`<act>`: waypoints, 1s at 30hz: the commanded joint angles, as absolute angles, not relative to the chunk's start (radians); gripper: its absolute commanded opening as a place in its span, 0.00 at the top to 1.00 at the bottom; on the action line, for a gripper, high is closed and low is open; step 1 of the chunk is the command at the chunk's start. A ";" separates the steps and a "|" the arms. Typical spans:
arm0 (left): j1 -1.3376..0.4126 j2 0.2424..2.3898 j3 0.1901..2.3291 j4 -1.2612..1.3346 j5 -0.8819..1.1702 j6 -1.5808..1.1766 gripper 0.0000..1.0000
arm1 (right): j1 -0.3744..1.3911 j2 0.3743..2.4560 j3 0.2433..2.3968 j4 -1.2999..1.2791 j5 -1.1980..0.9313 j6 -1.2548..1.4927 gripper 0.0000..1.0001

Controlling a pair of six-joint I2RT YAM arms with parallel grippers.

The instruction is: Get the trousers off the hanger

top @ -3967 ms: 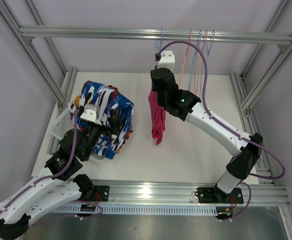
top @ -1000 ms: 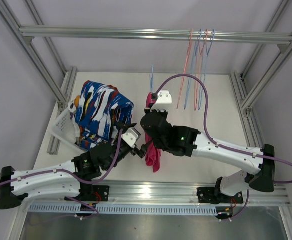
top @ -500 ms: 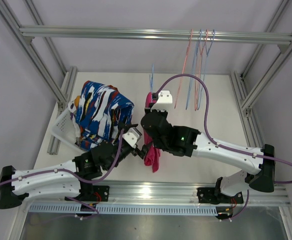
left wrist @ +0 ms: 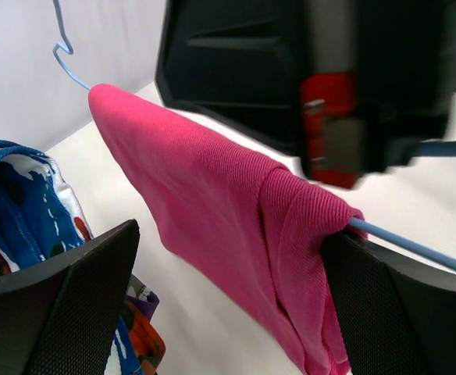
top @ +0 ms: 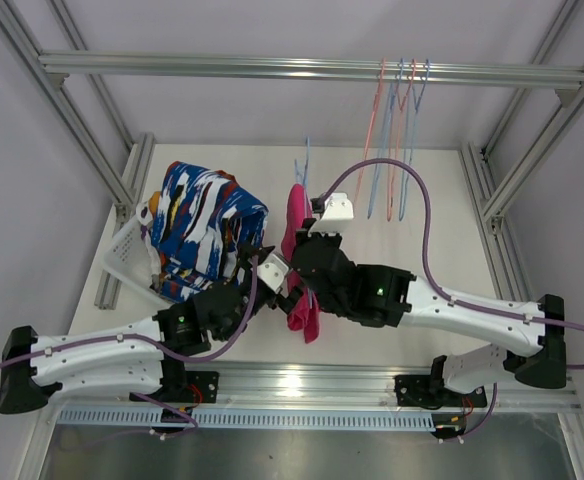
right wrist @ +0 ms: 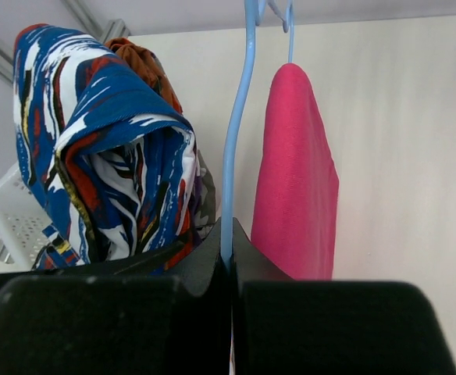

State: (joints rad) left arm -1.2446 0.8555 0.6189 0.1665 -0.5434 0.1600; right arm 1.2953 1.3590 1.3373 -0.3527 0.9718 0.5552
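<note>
Left wrist: ribbed pink trousers (left wrist: 212, 211) draping thin blue hanger (left wrist: 415, 248).

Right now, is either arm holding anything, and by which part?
The right gripper pinches the blue hanger by its wire, beside the pink trousers. The left gripper is open, holding nothing.

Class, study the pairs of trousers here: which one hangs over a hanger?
The plain pink pair, draped over the light blue hanger clamped in the right gripper. The rest, like the blue-white-red patterned pair, lie heaped in the white basket.
</note>
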 commanded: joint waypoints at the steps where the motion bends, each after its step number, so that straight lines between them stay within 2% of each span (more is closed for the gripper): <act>1: -1.249 0.868 0.667 0.186 -0.587 0.195 0.01 | 1.313 1.264 1.344 -0.282 1.049 0.604 1.00; 16: -1.249 0.905 0.675 0.187 -0.621 0.225 0.01 | 1.325 1.190 1.289 -0.310 1.019 0.640 1.00; 30: -1.249 0.954 0.675 0.252 -0.767 0.206 0.00 | 1.364 1.210 1.269 -0.250 0.933 0.703 1.00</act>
State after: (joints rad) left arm -1.2457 0.9520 0.6327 0.2008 -0.6910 0.2108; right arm 1.3472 1.2335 1.2442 -0.3782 0.8997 0.6521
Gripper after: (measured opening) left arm 0.994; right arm 0.003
